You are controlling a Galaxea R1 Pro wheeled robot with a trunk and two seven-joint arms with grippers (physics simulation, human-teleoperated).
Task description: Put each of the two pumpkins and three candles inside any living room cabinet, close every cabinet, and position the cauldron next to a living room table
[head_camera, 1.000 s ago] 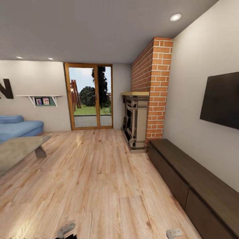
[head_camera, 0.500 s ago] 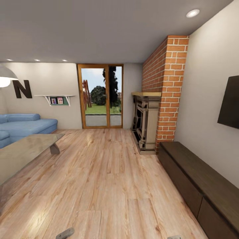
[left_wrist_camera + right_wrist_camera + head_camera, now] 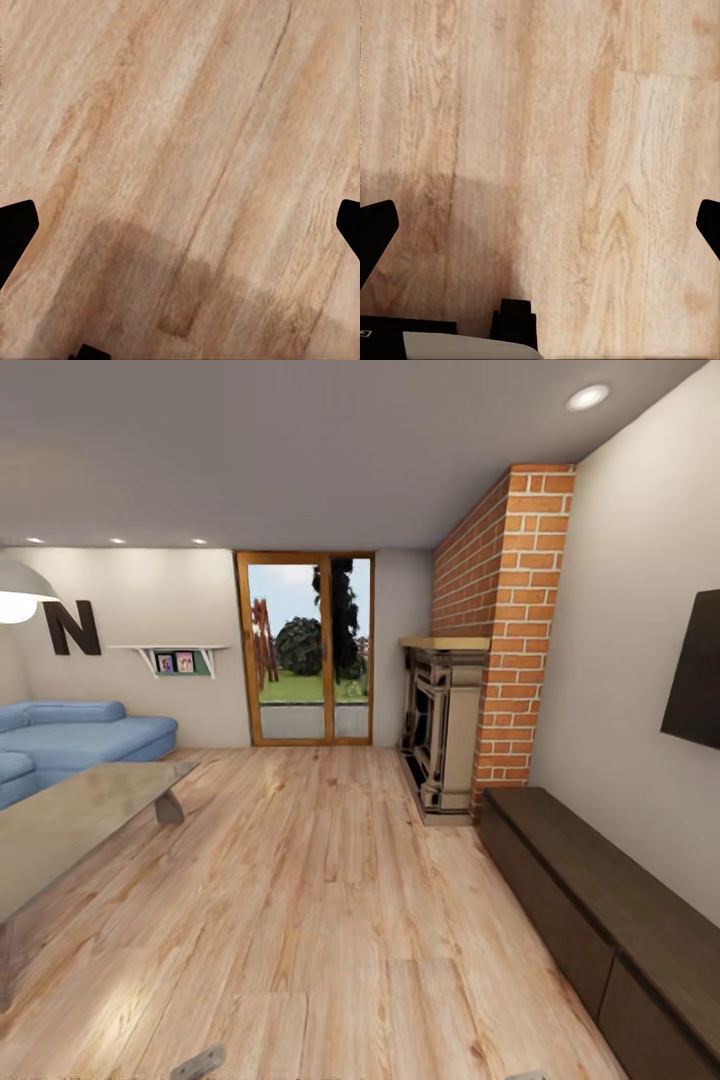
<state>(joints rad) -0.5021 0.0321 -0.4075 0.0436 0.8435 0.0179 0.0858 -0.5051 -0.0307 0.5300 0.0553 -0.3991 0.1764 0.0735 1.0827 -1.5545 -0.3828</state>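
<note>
Since a moment ago only the camera has edged left. Head view: table (image 3: 70,820) near left, cabinet (image 3: 600,900) right, "N" (image 3: 72,627) on far wall. Wrist views: left gripper (image 3: 180,225) and right gripper (image 3: 540,229) spread wide over floor (image 3: 187,112).

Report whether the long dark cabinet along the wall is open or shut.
Shut: the cabinet shows flat front panels flush with its frame, none swung out, in the head view.

A brick chimney (image 3: 505,630) is seen rising above a fireplace (image 3: 440,725) — beside it, a glazed door (image 3: 307,650). A blue sofa (image 3: 75,735) is set along the left wall.
</note>
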